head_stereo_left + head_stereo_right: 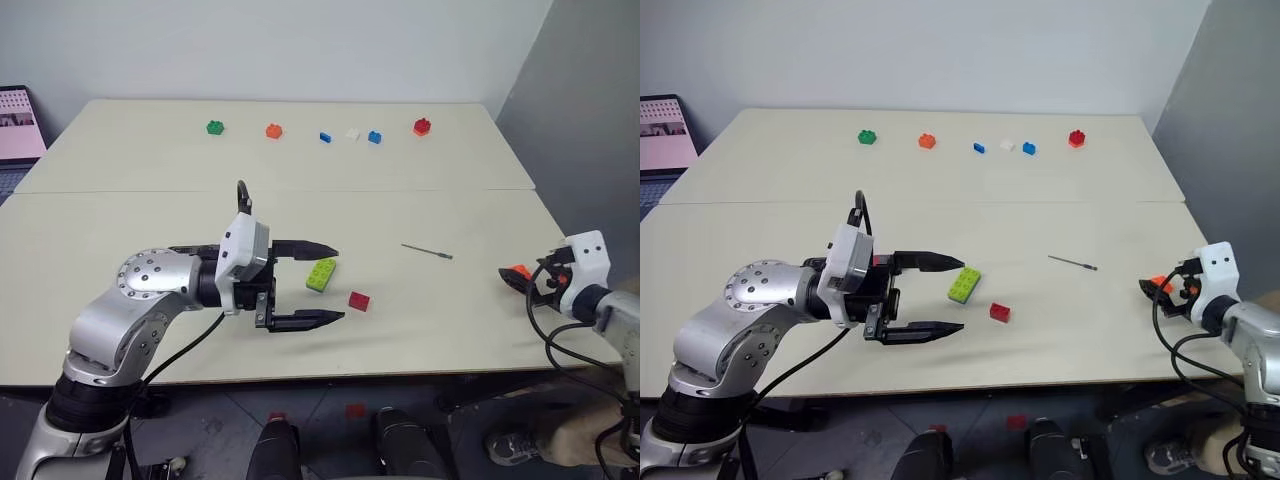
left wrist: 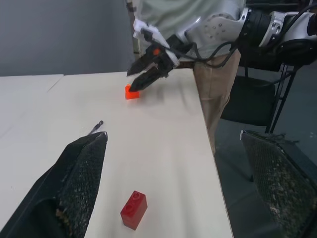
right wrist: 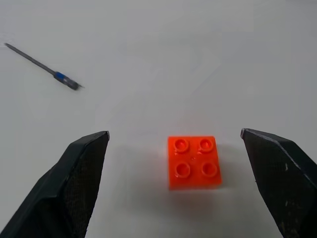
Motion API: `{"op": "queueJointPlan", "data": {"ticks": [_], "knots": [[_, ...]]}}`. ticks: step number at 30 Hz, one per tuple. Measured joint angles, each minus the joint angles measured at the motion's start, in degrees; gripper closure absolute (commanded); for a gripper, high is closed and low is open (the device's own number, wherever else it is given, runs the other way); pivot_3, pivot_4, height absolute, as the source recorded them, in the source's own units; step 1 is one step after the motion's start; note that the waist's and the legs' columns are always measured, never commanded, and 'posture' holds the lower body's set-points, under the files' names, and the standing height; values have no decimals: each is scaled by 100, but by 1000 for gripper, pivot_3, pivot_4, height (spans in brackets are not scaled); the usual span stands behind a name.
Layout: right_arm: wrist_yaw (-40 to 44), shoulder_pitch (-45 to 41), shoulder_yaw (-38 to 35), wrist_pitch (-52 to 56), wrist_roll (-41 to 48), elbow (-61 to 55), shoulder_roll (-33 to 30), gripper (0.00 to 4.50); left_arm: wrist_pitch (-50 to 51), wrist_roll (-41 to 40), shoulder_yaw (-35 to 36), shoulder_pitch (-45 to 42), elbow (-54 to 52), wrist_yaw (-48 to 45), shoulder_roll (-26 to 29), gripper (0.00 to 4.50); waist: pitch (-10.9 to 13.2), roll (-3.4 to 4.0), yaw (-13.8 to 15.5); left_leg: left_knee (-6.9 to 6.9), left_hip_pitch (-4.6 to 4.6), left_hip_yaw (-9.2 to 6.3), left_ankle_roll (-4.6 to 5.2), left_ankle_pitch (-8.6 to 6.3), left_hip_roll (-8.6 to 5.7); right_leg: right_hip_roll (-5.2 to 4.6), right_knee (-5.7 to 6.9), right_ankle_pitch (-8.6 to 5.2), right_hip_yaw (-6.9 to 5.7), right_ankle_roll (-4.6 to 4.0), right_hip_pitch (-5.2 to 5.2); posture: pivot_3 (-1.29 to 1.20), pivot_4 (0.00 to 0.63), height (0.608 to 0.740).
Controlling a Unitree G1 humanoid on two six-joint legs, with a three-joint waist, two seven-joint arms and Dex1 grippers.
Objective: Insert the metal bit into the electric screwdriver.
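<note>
Lying untouched near the green brick (image 1: 321, 274): metal bit (image 1: 427, 250). Both grippers, left (image 1: 318, 284) and right (image 3: 173, 183), gape empty; insertion not begun.

head pair overlooks table (image 1: 420, 320), wrist views close
</note>
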Motion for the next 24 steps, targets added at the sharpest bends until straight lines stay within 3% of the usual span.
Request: {"op": "queueJointPlan", "data": {"ticks": [8, 13, 17, 24], "knots": [[825, 193, 155, 185, 627, -1623, -739, 9, -5, 44, 212, 290, -13, -36, 395, 0, 2, 4, -16, 1, 4, 0, 0, 0, 1, 0, 2, 0, 2, 0, -2, 0, 150, 740], [1833, 62, 1328, 147, 940, -2662, -1331, 9, -69, 202, 418, 792, 39, -381, 1030, 0, 3, 3, -28, -8, 2, 2, 0, 0, 7, 0, -3, -2, -1, -3, -12, 0, 150, 740], [2028, -429, 2350, -63, 759, -2753, -1143, 9, -342, 394, 619, 1181, 90, -746, 1403, 0, 4, -2, -8, -4, -2, 5, -1, 0, 5, -3, -8, -2, -1, -4, -16, 0, 150, 740], [1643, -1183, 3755, -257, -3, -1970, -25, 9, -538, 629, 691, 1537, 80, -968, 1580, 0, 10, -16, 11, -6, -8, 6, -1, -1, 6, -3, -9, -2, -2, -5, -22, 0, 150, 740]]}}
